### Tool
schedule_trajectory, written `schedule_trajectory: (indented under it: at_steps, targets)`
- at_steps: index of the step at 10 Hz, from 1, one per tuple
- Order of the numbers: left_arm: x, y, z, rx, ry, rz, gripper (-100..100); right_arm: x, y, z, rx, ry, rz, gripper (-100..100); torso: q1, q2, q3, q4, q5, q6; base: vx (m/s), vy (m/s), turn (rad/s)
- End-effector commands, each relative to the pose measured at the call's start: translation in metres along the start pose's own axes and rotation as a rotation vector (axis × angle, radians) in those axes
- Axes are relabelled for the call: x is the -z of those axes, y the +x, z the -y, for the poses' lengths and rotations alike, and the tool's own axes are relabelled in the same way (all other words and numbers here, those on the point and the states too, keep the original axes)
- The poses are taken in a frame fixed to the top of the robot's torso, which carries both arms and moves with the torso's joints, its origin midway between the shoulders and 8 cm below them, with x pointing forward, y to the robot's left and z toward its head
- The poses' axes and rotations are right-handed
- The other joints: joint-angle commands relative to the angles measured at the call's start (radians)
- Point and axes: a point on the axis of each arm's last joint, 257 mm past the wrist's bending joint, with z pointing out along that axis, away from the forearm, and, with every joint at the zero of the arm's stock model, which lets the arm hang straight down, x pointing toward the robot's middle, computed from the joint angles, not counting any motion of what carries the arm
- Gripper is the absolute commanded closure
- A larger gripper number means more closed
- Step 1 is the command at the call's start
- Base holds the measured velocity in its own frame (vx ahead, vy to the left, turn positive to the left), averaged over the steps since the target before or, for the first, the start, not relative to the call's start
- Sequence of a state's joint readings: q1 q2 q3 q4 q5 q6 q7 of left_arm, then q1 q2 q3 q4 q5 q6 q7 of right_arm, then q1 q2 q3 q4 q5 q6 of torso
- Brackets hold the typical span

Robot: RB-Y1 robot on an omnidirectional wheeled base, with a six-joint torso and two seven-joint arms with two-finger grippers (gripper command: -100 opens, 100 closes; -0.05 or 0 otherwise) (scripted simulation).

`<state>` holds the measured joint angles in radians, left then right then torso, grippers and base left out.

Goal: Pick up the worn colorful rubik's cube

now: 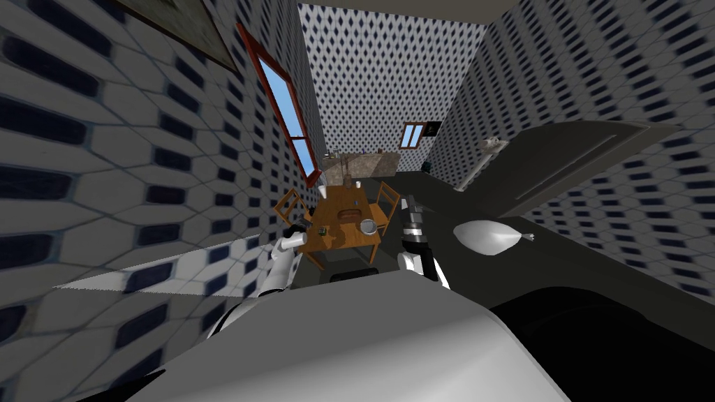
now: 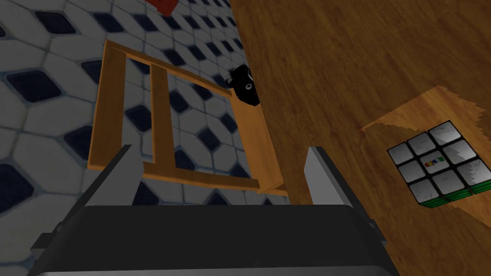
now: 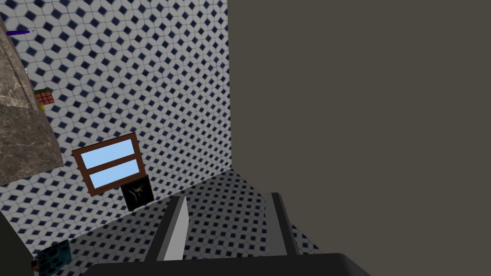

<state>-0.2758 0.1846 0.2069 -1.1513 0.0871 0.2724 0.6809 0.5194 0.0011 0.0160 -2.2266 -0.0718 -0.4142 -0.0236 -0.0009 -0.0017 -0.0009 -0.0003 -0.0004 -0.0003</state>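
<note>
The rubik's cube (image 2: 443,163) lies on the wooden table (image 2: 345,62), its top face worn grey-white with a small colourful mark in the middle and a green side showing. My left gripper (image 2: 223,167) is open and empty, hovering over the table's edge beside the cube, which lies off to one finger's outer side (image 2: 326,177). In the head view the left gripper (image 1: 301,227) sits at the table's (image 1: 342,244) near left corner. My right gripper (image 1: 410,204) is raised at the table's right and stands open (image 3: 227,225), holding nothing.
A wooden chair back (image 2: 163,124) stands beside the table under my left hand. A small black object (image 2: 244,86) rests at the table's edge. A bowl (image 1: 368,225) stands on the table. A second, red-faced cube (image 3: 44,97) sits on a marble counter (image 3: 24,139). A dark panel (image 1: 558,167) is on the right.
</note>
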Motion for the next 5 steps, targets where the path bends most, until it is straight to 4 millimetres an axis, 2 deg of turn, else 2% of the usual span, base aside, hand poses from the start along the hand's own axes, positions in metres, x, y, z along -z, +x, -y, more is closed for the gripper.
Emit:
schedule_trajectory:
  at_steps: [1, 4, 5]
  targets:
    - [-0.004, -0.012, -0.014, 0.028, -0.042, 0.038, -100, 0.0, 0.0, 0.0, 0.0, 0.0, 0.0, 0, 0.0, 0.0, 0.0, 0.0, 0.0, 0.0, 0.026, -0.017, -0.004]
    - [-0.011, -0.025, -0.04, 0.129, -0.129, 0.116, -100, 0.0, 0.0, 0.0, 0.0, 0.0, 0.0, 0, 0.0, 0.0, 0.0, 0.0, 0.0, 0.0, 0.028, -0.015, -0.001]
    - [-0.011, -0.027, -0.042, 0.129, -0.136, 0.123, -100, 0.0, 0.0, 0.0, 0.0, 0.0, 0.0, 0, 0.0, 0.0, 0.0, 0.0, 0.0, 0.0, 0.026, -0.01, -0.002]
